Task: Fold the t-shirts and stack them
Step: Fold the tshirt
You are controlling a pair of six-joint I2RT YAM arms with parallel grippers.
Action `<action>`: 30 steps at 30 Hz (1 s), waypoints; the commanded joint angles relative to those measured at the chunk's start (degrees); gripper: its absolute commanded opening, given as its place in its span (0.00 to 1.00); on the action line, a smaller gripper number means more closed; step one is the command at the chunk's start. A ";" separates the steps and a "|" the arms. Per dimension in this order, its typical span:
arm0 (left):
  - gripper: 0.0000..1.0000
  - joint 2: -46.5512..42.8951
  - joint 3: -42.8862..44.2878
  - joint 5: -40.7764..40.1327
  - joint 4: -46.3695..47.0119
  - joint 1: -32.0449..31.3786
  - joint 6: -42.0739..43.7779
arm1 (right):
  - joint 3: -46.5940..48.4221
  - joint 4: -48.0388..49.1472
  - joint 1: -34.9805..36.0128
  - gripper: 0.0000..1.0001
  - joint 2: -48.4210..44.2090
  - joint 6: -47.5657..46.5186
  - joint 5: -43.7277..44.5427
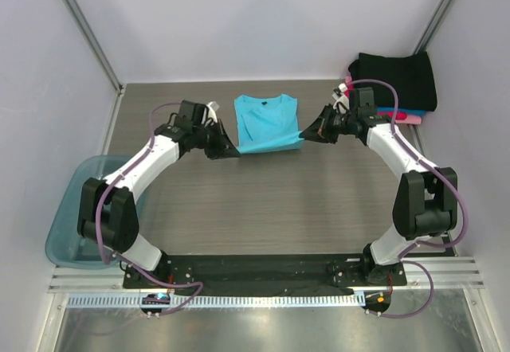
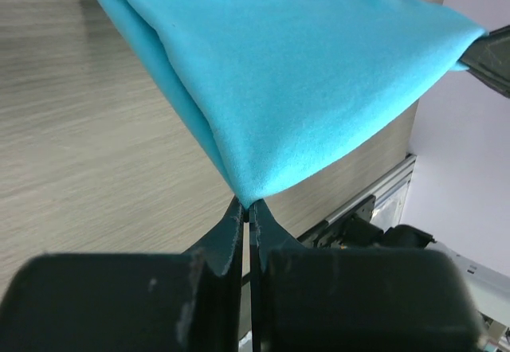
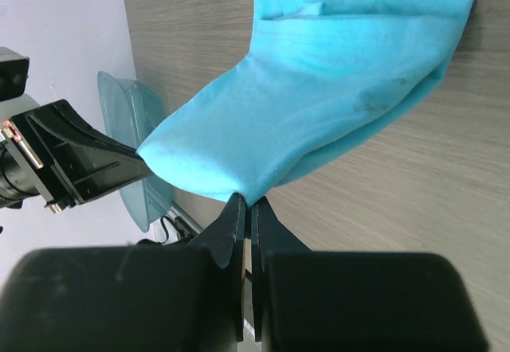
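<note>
1. The stack of folded t-shirts (image 1: pixel 397 77) sits in the far right corner of the tabletop (image 1: pixel 279 201). It has a black shirt on top, with pink and blue edges showing beneath.
2. The turquoise t-shirt (image 1: pixel 267 121) lies to the left of that stack, well apart from it. Its neckline faces up and its sides are folded in to make a narrow rectangle.
3. The shirt's far part rests flat on the wood-grain tabletop, while its near edge is drawn out taut between the two arms.
4. The left jaws are pressed together on the near corner of the turquoise t-shirt that lies farther from the stack. The left wrist view shows the doubled cloth pinched at their tips.
5. The right jaws are likewise clamped on the near corner closer to the stack, with the cloth fanning out from their tips.
6. A translucent blue-grey plastic bin (image 1: pixel 68 224) sits far from the stack, at the tabletop's near left edge.
</note>
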 commanded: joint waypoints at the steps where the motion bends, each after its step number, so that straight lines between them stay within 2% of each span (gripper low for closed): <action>1: 0.00 2.33 3.00 -0.81 4.10 3.38 0.72 | 3.76 4.10 -0.09 0.01 2.50 -0.99 0.11; 7: 0.00 13.14 12.31 0.42 5.86 5.94 4.40 | 12.71 7.09 -0.09 0.01 11.91 -3.18 0.55; 11: 0.00 21.76 25.81 0.95 5.69 6.03 7.39 | 20.97 8.15 -0.09 0.01 20.08 -4.06 1.17; 15: 0.00 31.59 36.80 0.51 4.81 6.12 10.29 | 33.08 8.33 -0.17 0.01 30.17 -5.56 2.13; 21: 0.00 41.27 48.52 -2.03 4.99 6.38 13.37 | 49.95 9.29 -0.17 0.01 41.53 -6.00 3.19; 25: 0.00 49.01 59.84 -3.97 6.39 6.91 13.98 | 59.91 11.49 -0.17 0.03 50.40 -5.30 4.94; 27: 0.00 53.49 63.29 -6.50 7.44 7.00 14.51 | 66.32 12.72 0.00 0.10 56.02 -5.21 6.26; 28: 0.10 54.72 64.35 -7.83 7.97 7.09 14.60 | 67.91 12.81 0.00 0.32 57.52 -5.12 7.22; 29: 0.28 56.04 65.31 -9.32 8.58 7.09 14.51 | 69.66 13.33 0.09 0.41 59.37 -5.47 7.75; 30: 0.40 56.31 65.50 -12.03 10.16 7.00 14.60 | 69.85 15.34 0.09 0.48 59.73 -5.82 8.37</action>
